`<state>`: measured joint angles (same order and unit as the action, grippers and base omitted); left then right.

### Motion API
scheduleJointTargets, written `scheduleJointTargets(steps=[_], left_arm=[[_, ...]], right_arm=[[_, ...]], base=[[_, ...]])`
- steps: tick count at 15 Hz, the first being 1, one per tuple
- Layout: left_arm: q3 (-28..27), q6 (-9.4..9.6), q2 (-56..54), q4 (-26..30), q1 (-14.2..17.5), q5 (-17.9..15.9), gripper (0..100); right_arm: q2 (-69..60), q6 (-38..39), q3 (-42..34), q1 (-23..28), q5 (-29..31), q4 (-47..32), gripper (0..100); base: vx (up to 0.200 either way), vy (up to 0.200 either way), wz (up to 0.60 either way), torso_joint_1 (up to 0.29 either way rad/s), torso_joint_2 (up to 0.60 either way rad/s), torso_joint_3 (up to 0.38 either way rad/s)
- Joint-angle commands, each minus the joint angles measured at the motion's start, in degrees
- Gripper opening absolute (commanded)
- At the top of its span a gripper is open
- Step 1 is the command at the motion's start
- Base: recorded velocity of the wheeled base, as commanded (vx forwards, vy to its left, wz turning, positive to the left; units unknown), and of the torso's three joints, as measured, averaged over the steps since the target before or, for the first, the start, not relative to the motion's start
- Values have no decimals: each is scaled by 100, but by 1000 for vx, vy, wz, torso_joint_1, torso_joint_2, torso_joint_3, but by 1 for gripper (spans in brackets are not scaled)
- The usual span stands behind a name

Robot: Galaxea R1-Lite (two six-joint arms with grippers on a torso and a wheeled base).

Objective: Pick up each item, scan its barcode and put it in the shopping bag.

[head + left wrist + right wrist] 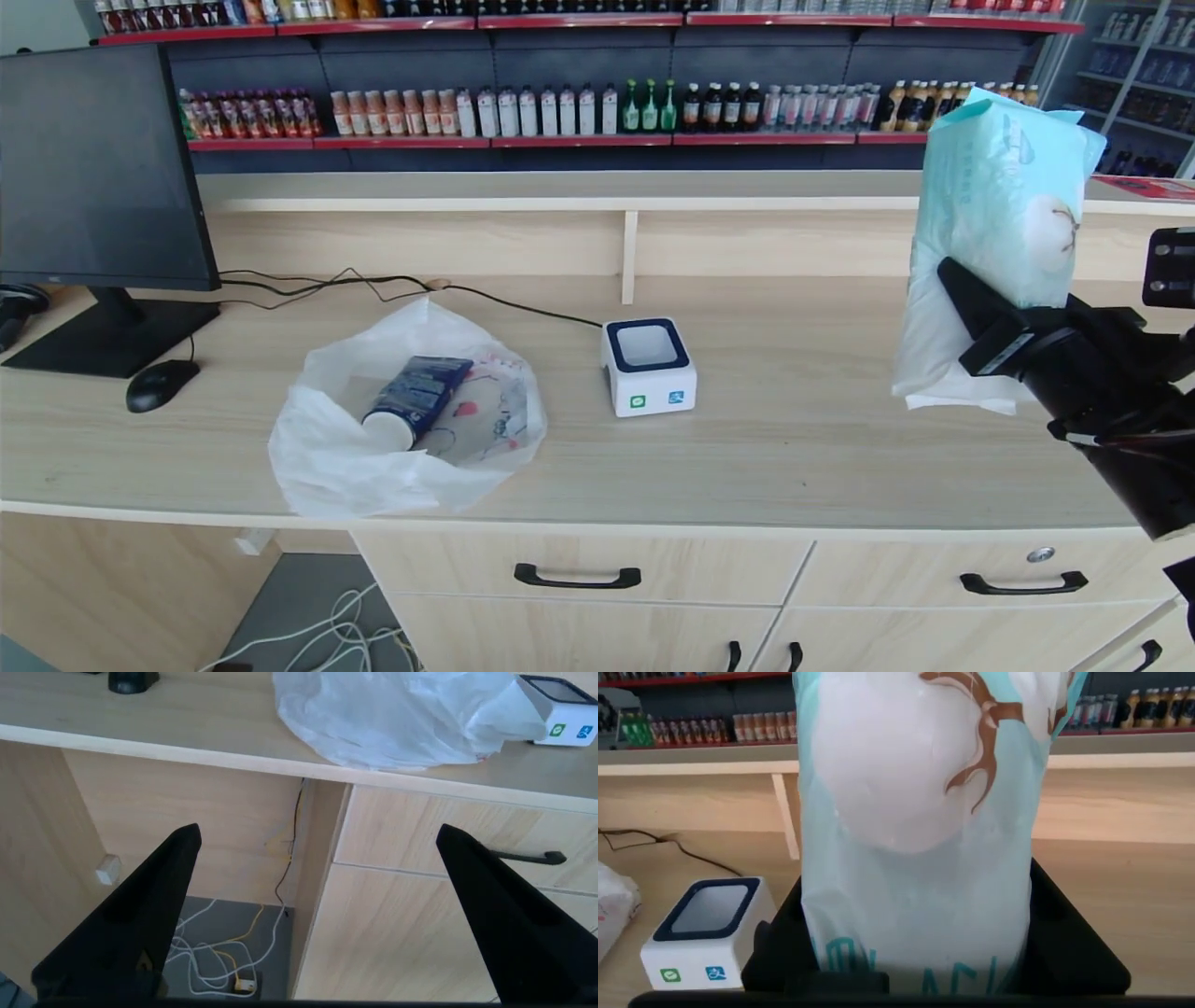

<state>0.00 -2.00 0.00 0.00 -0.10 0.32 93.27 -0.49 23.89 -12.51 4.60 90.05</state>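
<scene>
Wooden counter (794,439) with drawers (579,569), bottle-lined shelves (560,112) behind, monitor (93,168) left

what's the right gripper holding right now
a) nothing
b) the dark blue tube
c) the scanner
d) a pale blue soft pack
D: the right gripper is shut on the pale blue soft pack, held up to the right of the scanner, while the dark blue tube lies in the shopping bag.
</scene>
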Motion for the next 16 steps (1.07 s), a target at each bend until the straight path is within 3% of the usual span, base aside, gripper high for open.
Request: scheduleJointTargets(steps=[1,4,6,11,14,16], left_arm=[[0,-2,0,0,1,3,100],[0,-2,0,0,1,3,100],[0,-2,0,0,1,3,100],[0,24,0,0,1,3,100],[0,24,0,-9,1,3,100],[0,24,0,-9,1,-5,100]], right_arm=[[-160,-13,-34,-41,-3,-5,0],[-239,-22,-113,-103,-11,-5,0],[-301,-22,-60,-410,-20,-5,0],[-257,-22,107,-885,-29,-5,0],[121,-22,792,-1447,-55,-5,0],[543,-30,1003,-1544,-64,-5,0]], base=[[0,200,0,7,-2,2],[0,200,0,4,1,4],[0,200,0,0,2,5],[0,0,0,0,0,0],[0,0,0,0,0,0],[0,0,0,0,0,0]])
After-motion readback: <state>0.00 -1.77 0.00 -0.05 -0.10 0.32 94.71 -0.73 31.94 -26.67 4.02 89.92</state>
